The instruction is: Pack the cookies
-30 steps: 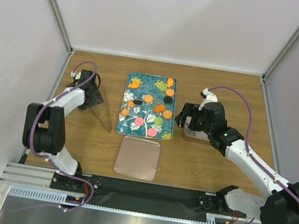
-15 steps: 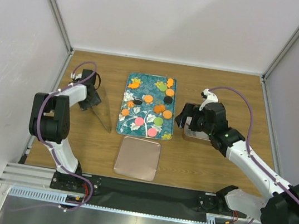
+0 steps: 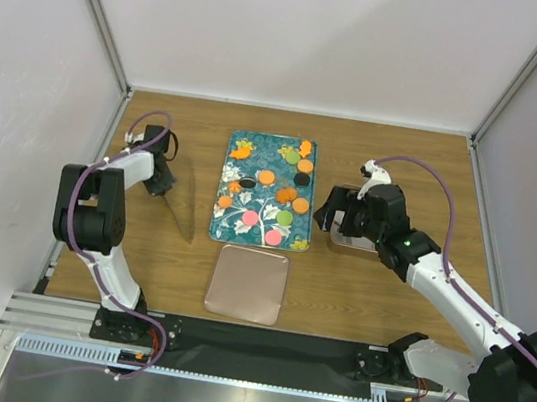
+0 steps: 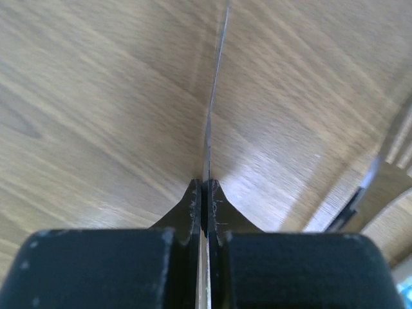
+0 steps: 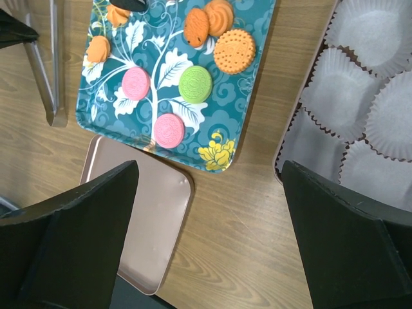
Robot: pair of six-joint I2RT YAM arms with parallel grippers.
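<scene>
Several cookies [image 3: 266, 176], orange, black, pink and green, lie on the teal flowered tray [image 3: 240, 144]. The right wrist view shows a green cookie [image 5: 195, 84], two pink ones [image 5: 136, 83] and orange ones [image 5: 234, 51]. My left gripper [image 3: 160, 183] is left of the tray, shut on metal tongs [image 3: 184, 224]. In the left wrist view one arm of the tongs [image 4: 215, 71] runs edge-on from between the closed jaws [image 4: 205, 193]. My right gripper [image 3: 332, 216] hangs open between tray and tin, with mostly wood under its gap [image 5: 212, 238].
A tin [image 3: 351, 242] lined with white paper cups [image 5: 351, 87] sits right of the tray. Its rose-gold lid [image 3: 248, 283] lies flat in front of the tray. White walls and metal posts close in the table on three sides.
My left gripper has closed on one arm of the tongs, with the other arm still standing apart. The right arm has stayed where it was, open.
</scene>
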